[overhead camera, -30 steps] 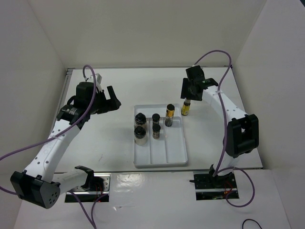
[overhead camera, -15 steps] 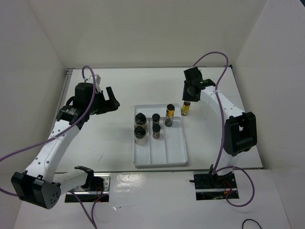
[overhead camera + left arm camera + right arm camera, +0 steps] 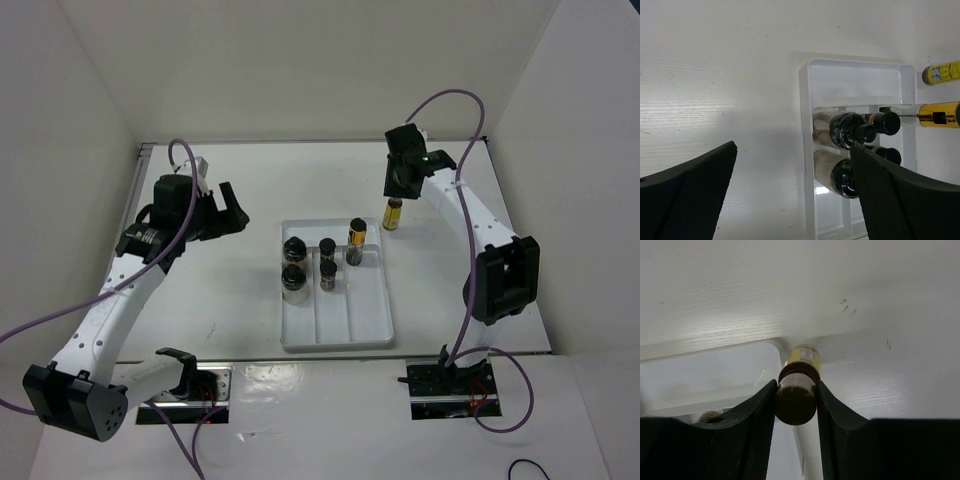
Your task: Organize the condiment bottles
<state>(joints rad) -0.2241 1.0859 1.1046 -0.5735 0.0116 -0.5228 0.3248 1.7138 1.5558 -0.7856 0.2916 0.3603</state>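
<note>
my right gripper (image 3: 395, 196) was clenched on the black cap of a yellow bottle (image 3: 393, 214), with a finger (image 3: 751, 415) pressed to each side of the cap. the bottle hung upright just outside the tray (image 3: 340, 322), off its far right corner, on the side toward the right edge of the bench (image 3: 220, 290). i couldn't tell whether its base touched the bench. the tray sat mid-bench, its long sides running from the near edge toward the far one. the five other bottles stood in its far half: two jars (image 3: 293, 282) in the left compartment, one behind the other, two brown bottles (image 3: 327, 273) likewise in the middle one, and a second yellow bottle (image 3: 356, 240) in the right one. my left gripper (image 3: 238, 208) hung over the bench between the tray and the left edge, fingers released and spread wide, empty, well apart from the tray.
</note>
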